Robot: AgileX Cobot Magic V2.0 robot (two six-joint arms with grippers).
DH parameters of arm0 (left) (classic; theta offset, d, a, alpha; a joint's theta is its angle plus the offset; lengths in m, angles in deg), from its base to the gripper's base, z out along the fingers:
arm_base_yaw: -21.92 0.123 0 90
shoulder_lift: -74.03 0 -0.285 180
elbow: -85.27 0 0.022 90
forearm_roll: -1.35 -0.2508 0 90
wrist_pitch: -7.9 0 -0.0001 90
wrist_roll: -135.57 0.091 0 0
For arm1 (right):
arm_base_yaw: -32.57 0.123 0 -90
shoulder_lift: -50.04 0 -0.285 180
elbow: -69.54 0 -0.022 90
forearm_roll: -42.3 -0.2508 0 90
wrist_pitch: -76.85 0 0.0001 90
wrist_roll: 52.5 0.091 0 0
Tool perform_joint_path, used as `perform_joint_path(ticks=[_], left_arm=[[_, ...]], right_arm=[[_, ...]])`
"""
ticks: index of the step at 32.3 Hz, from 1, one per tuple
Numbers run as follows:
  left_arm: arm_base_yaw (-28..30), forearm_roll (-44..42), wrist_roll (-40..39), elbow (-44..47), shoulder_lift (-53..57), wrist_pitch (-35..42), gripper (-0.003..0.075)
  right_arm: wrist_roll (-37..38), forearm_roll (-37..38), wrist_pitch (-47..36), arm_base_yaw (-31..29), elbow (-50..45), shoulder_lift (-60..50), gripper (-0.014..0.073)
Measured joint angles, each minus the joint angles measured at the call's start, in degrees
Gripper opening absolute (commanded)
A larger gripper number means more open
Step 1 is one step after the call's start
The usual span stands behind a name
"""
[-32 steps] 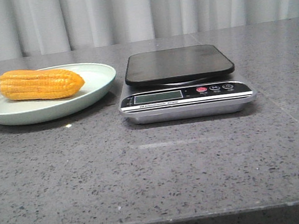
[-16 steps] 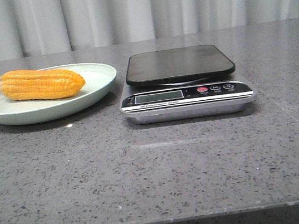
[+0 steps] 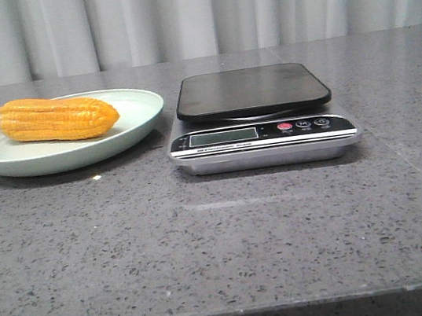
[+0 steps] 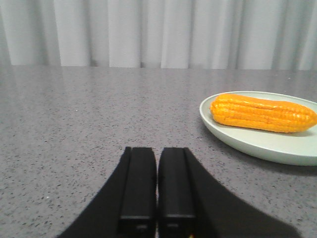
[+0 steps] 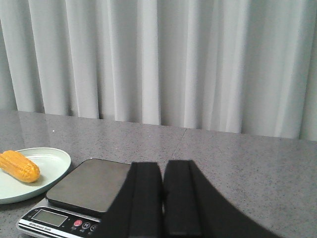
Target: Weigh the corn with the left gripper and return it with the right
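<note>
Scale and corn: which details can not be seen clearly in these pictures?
- The scale's display: too small and pale in the front view; any reading is unreadable.
- The scale's right end: covered by the right gripper in the right wrist view.
- The corn's underside: hidden against the plate.
- The left gripper: absent from the front view.

The corn (image 3: 57,119) lies on its side in the plate (image 3: 128,134), toward the plate's far left part. Just right of the plate (not touching it) the scale (image 3: 259,117) stands on the table (image 3: 231,242), its display facing the near edge, curtains (image 3: 197,9) behind.
</note>
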Motion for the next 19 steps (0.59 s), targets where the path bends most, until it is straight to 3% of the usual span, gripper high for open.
perform_joint_path(ticks=[19], left_arm=[[1.2, -0.1, -0.5, 0.0, 0.0, 0.7, 0.0134]], right_arm=[[0.0, 0.0, 0.0, 0.0, 0.0, 0.0, 0.0160]])
